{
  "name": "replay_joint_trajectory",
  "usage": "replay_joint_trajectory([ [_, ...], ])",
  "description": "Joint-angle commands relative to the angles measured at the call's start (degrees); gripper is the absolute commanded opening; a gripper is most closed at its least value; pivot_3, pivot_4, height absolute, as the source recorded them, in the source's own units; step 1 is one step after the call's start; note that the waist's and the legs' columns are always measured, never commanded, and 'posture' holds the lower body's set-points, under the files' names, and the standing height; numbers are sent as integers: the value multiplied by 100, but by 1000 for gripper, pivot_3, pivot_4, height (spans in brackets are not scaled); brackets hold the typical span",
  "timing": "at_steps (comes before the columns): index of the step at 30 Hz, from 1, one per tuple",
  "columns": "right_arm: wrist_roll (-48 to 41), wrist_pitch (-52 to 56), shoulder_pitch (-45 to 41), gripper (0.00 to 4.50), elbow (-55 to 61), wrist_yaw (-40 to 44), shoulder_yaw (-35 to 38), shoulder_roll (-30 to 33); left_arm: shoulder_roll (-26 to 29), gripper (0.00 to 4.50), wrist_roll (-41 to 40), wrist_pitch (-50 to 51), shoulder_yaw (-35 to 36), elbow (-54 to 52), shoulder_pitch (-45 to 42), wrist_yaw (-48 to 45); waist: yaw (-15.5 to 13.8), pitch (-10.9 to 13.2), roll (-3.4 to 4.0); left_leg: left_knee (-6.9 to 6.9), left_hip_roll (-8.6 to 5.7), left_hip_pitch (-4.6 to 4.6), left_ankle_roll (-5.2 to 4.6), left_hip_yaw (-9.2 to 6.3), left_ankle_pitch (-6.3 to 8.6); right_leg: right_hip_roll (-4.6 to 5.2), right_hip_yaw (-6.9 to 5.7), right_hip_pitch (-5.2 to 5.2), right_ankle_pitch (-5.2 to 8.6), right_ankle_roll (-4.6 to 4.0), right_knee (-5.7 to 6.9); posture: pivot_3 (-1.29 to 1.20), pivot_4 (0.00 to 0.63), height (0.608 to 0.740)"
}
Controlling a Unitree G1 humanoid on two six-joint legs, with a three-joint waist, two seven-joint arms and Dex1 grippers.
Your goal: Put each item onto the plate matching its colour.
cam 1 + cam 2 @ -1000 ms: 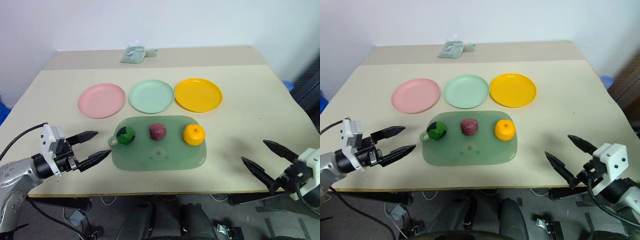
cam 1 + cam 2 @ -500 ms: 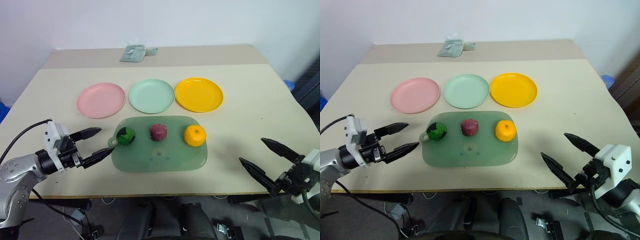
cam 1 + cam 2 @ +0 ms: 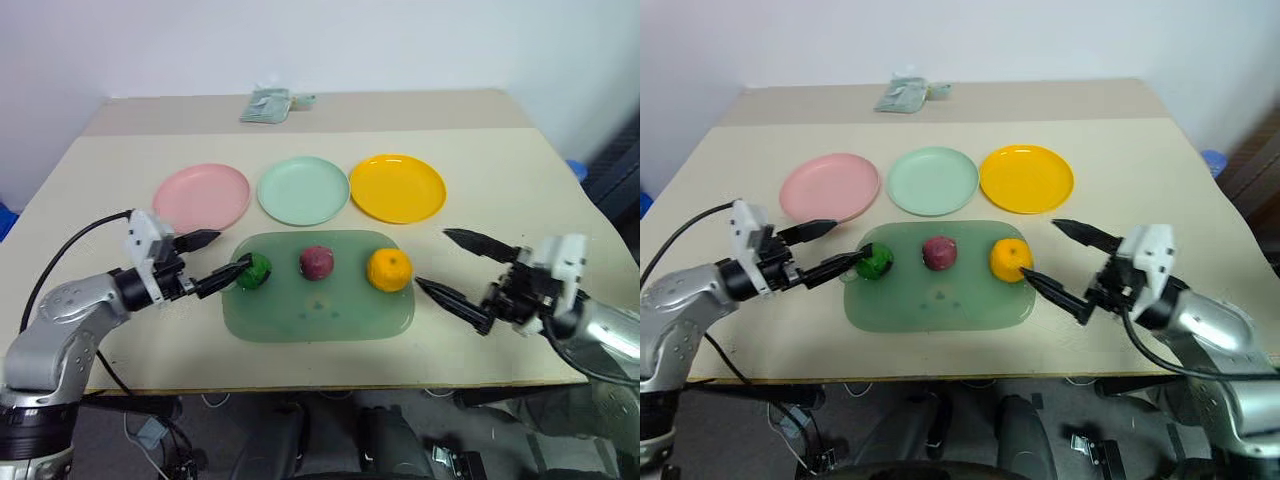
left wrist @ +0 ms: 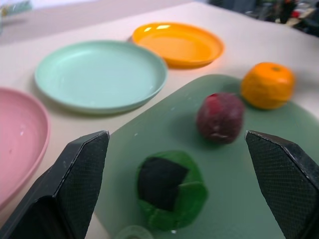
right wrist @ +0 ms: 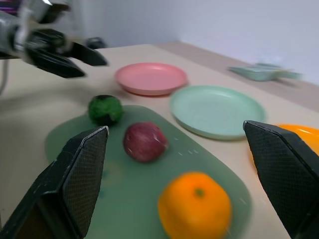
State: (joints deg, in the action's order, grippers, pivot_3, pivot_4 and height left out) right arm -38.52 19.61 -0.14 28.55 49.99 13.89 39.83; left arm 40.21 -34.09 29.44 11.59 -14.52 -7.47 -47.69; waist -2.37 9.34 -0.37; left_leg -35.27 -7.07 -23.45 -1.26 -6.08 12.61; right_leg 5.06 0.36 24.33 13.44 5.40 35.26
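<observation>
With both grippers spread wide and empty, I have the left gripper [image 3: 218, 263] framing the green fruit [image 3: 253, 270] and the right gripper [image 3: 462, 275] beside the orange fruit [image 3: 388, 270]; all three fruits sit on the green board [image 3: 318, 315], plates unfilled.

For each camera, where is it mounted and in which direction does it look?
Head views: above, looking forward and down at the beige table; both arms show.
Left wrist view: along the open left tool at the dark-patched green round fruit.
Right wrist view: along the open right tool at the orange mandarin-like fruit.
Both wrist views share the purple-red round fruit and translucent green board.
</observation>
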Motion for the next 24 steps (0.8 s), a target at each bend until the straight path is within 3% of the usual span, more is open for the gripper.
replay_joint_trajectory([
  [1,13,83,-304,4435,-119,305,-233,188,-120,4500,246,-61,-231,52,-252,182,0,1,-2,0,-1,-1,-1,0,5,0,0,1,-5,8,-2,0,150,740],
  [8,82,109,-552,4435,-364,776,-469,399,-631,4500,834,-164,-791,236,-446,651,7,2,-4,-6,-1,-1,3,0,9,0,0,0,-11,18,-2,0,150,740],
  [20,387,-309,-659,4435,-668,979,-599,163,-811,4500,1406,-458,-1080,786,-461,722,12,3,-3,-45,1,-1,10,0,11,-4,1,-11,-4,5,17,0,150,740],
  [24,429,-303,-695,4500,-665,939,-612,116,-1017,3163,1471,-576,-1137,894,-474,734,6,3,-4,-47,1,-1,11,0,12,-4,1,-11,-5,6,18,0,150,740],
])
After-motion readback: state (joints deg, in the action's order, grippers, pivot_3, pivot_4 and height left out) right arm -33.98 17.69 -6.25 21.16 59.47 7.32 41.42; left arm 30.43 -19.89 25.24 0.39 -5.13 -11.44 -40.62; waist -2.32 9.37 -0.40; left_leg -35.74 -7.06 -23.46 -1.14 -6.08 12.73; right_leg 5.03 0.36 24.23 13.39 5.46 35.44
